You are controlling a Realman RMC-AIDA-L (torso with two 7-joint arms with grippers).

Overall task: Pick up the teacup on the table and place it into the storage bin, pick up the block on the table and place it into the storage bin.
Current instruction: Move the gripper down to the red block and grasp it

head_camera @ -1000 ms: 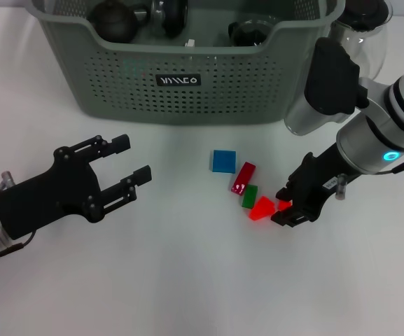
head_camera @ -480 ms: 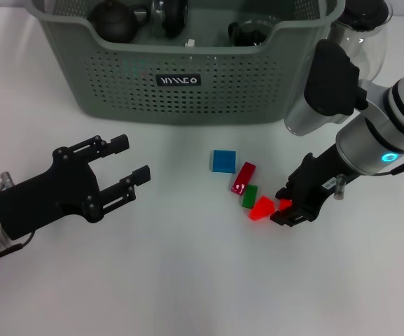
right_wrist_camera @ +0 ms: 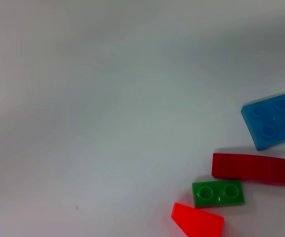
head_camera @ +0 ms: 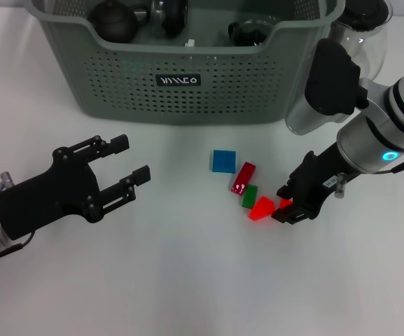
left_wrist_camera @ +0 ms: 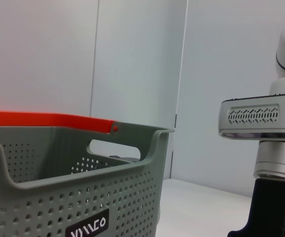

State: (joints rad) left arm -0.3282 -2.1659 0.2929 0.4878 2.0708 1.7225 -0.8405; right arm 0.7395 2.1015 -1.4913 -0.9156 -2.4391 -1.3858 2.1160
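No teacup on the tabletop (head_camera: 187,280); dark pots sit in the storage bin (head_camera: 180,70) at the far side, so that half looks done. Right hand (head_camera: 291,207) still open around a small red block (head_camera: 284,204) (barely visible) at tabletop level; left hand (head_camera: 128,175) idle, fingers apart, near left.

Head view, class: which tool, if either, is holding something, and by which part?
Neither yet; the right tool has its open fingers around a small red block, low on the table. The left tool is open, holding nothing.
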